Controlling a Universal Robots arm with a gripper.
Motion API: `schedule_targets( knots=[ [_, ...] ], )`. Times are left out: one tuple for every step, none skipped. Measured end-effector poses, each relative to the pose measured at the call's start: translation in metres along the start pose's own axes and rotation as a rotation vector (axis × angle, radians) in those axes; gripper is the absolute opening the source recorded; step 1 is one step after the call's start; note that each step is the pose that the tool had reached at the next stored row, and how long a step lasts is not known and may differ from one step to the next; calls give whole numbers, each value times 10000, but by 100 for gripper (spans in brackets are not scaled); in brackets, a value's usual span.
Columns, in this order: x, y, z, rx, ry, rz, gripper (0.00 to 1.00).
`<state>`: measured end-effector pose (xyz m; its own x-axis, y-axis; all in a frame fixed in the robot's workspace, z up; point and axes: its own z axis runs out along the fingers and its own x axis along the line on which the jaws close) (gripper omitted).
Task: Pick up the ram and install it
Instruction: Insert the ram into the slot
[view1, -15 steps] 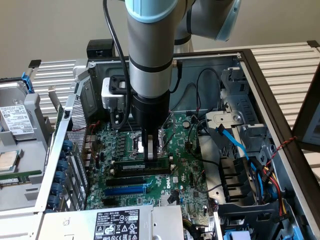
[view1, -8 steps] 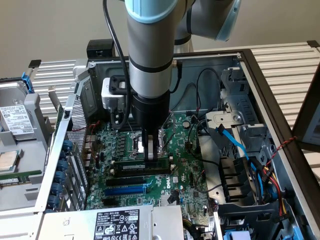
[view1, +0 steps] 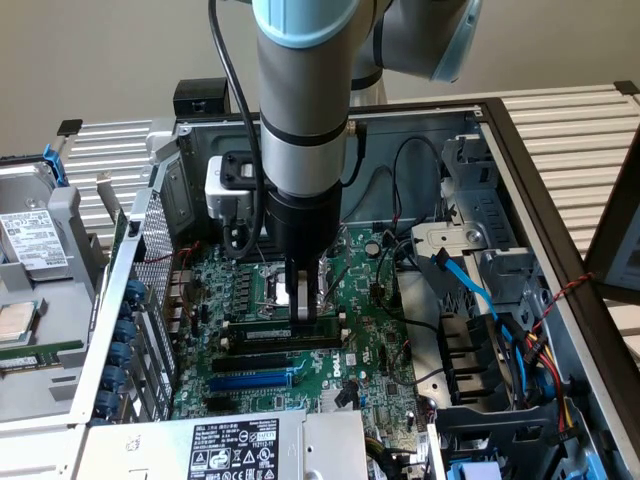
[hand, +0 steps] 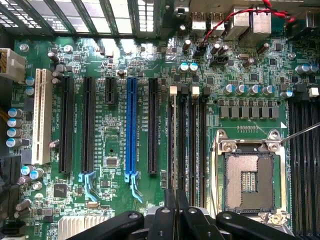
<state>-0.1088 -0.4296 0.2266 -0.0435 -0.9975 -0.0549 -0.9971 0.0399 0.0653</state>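
Right of the silver perforated metal case wall (view1: 155, 250), the black two-fingered gripper (view1: 303, 312) stood clenched on the ram (view1: 262, 328), a thin green chip-lined stick held on edge along a long black slot (view1: 290, 344) of the large green motherboard (view1: 380, 350), left of the blue cable (view1: 470, 285).

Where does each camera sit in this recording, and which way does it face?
Exterior view: off the arm, above the open computer case, looking down into it; the arm hangs mid-picture, its gripper shut on the ram.
Wrist view: on the wrist, facing straight down at the motherboard; the gripper's fingers show in the foreground.
Shared: the motherboard, the blue slot, the CPU socket and the gripper.
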Motion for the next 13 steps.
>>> schedule_targets(
  knots=[
    [0,0,0,0,0,0,12],
    [0,0,0,1,-1,0,12],
    [0,0,0,0,-1,0,12],
    [0,0,0,1,-1,0,12],
    [0,0,0,0,0,0,12],
    [0,0,0,0,0,0,12],
    [0,0,0,0,0,0,12],
    [0,0,0,0,-1,0,12],
    [0,0,0,0,-1,-1,12],
    [0,0,0,1,-1,0,12],
    [0,-1,1,5,-4,-1,14],
    [0,-1,1,2,-1,-1,14],
    [0,-1,1,1,-2,-1,20]
  ],
)
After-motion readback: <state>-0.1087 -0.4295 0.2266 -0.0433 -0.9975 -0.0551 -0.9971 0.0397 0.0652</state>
